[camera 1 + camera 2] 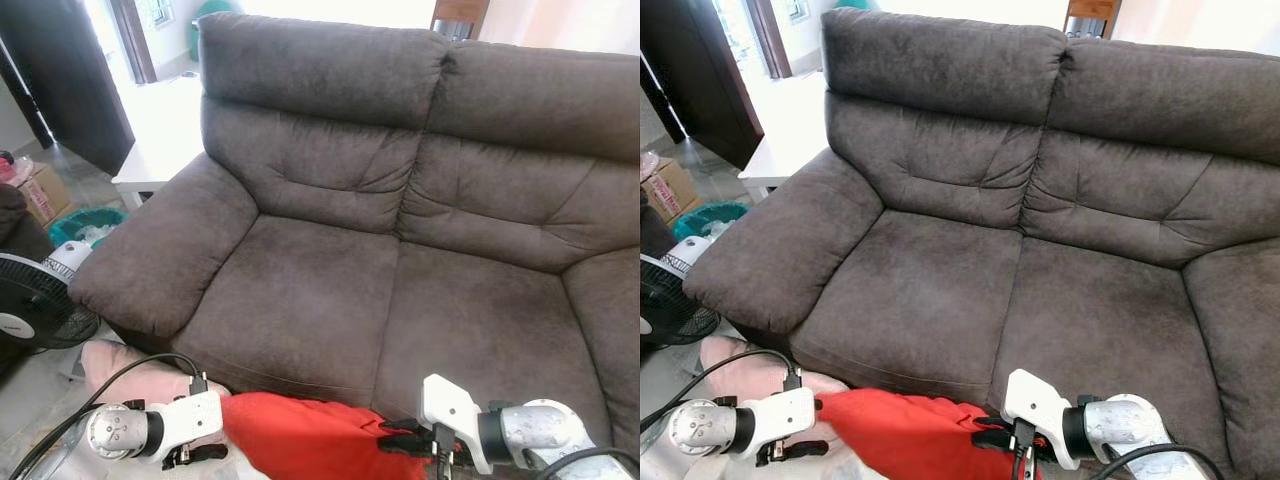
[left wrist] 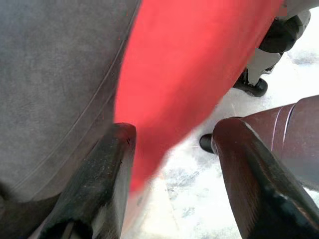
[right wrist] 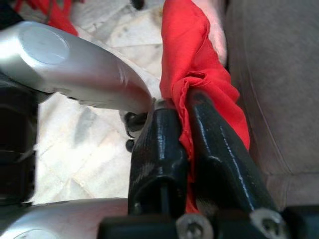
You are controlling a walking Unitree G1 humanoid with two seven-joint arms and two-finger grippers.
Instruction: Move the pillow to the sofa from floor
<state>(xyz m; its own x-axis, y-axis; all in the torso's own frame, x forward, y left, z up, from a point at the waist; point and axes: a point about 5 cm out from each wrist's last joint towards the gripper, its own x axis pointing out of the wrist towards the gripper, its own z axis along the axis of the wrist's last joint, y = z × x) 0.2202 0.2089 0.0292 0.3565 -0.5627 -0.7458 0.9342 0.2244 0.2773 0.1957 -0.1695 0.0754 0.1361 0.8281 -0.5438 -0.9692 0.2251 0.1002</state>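
- The red pillow [image 1: 310,440] hangs low in front of the sofa [image 1: 400,250], just below the front edge of the seat cushions; it is slung between the two arms, off the seat.
- The right gripper [image 3: 187,144] is clenched on a bunched corner of the pillow; red cloth is squeezed between its two black fingers [image 3: 159,159], close against the sofa's front.
- The left gripper [image 2: 169,149] holds its fingers [image 2: 107,174] spread apart; the pillow's edge lies between them, touching the one nearer the sofa, and the pale tiled floor [image 2: 199,199] shows under it.
- A pink cushion [image 1: 130,370] lies on the floor beside the sofa's left armrest, behind the left arm.
- A black fan [image 1: 35,300] stands to the left of that armrest; a teal basket [image 1: 85,225] and a cardboard box [image 1: 35,190] sit further back.
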